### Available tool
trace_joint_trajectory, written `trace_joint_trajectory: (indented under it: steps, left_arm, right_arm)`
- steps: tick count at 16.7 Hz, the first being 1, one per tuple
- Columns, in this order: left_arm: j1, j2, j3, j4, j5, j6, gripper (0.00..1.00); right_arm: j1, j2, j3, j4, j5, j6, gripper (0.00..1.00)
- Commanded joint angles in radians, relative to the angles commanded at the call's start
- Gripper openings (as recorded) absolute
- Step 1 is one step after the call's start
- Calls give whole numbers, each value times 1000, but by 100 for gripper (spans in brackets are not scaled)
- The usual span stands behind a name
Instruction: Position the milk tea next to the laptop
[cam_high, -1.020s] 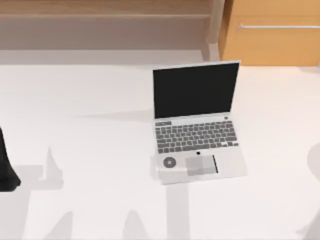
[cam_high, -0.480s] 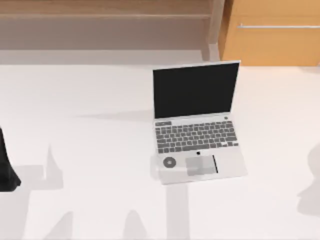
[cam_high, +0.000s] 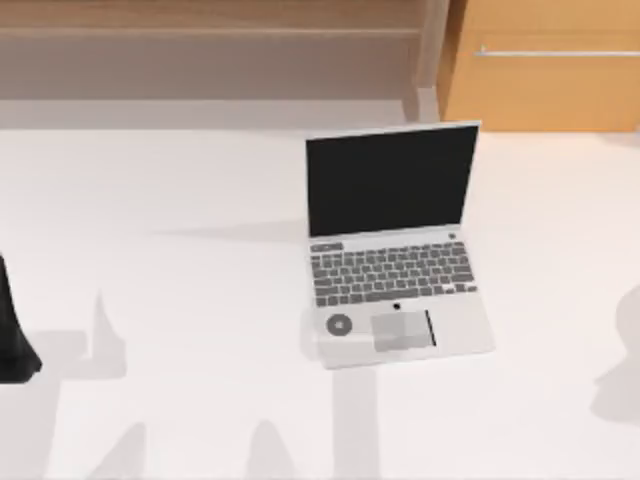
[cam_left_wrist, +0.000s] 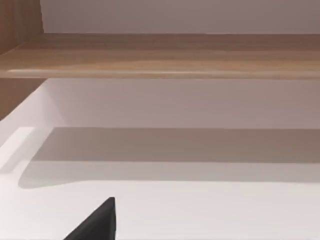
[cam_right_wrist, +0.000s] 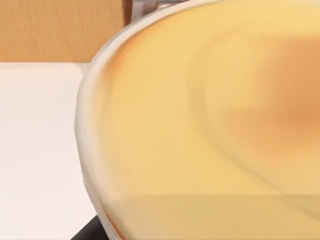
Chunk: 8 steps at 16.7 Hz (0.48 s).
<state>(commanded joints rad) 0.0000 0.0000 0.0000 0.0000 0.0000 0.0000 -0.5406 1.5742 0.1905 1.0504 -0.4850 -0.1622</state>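
Open on the white table (cam_high: 180, 300): the laptop (cam_high: 395, 245), black screen upright, keyboard and trackpad facing the near edge. Far left of the laptop, at the table's left edge, a dark piece of the left arm (cam_high: 12, 335), parked; finger state impossible to tell. Close under the right wrist camera, the milk tea (cam_right_wrist: 210, 125), pale rim and creamy top; place relative to the laptop and grip both impossible to tell.

white table (cam_high: 180, 300), flat and plain. one item rests directly on it: open silver laptop (cam_high: 395, 270), right of centre, black screen upright toward the far edge, keyboard and trackpad facing the near edge.
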Motion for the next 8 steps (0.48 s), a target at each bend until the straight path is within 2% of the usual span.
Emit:
trace_joint_trajectory:
  steps: [8]
  left_arm:
    - [0,0,0,0,0,0,100]
  right_arm:
    - [0,0,0,0,0,0,25]
